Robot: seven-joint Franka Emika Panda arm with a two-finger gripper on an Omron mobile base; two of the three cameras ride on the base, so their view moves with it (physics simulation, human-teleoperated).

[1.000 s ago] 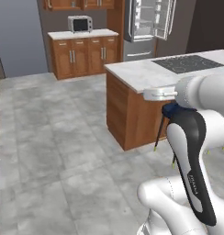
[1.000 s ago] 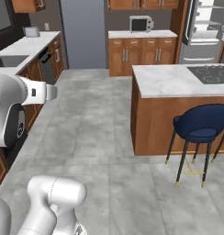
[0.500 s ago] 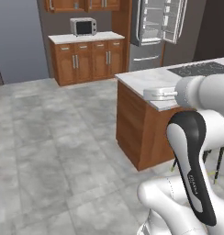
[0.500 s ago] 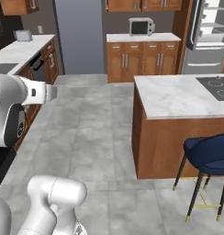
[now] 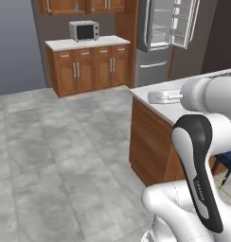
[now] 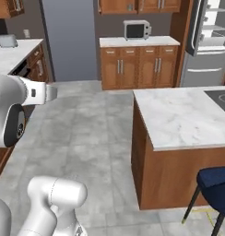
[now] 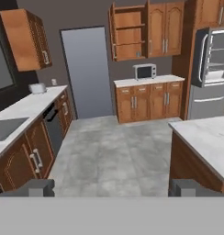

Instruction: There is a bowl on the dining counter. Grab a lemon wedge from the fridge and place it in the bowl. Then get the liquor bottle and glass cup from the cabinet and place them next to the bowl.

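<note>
Jaws stand wide apart and hold nothing, the two finger tips at the bottom corners of the hand view, aimed level across the grey tile floor toward the far wall. Just ahead on the right is the near corner of the marble island tabletop, its black cooktop at the far right edge, a blue stool beside its wooden base. Fridge stands at the back right with its upper door swung open on white shelves, next to a wooden base cabinet with a microwave on top and an upper cabinet with an open door above.
</note>
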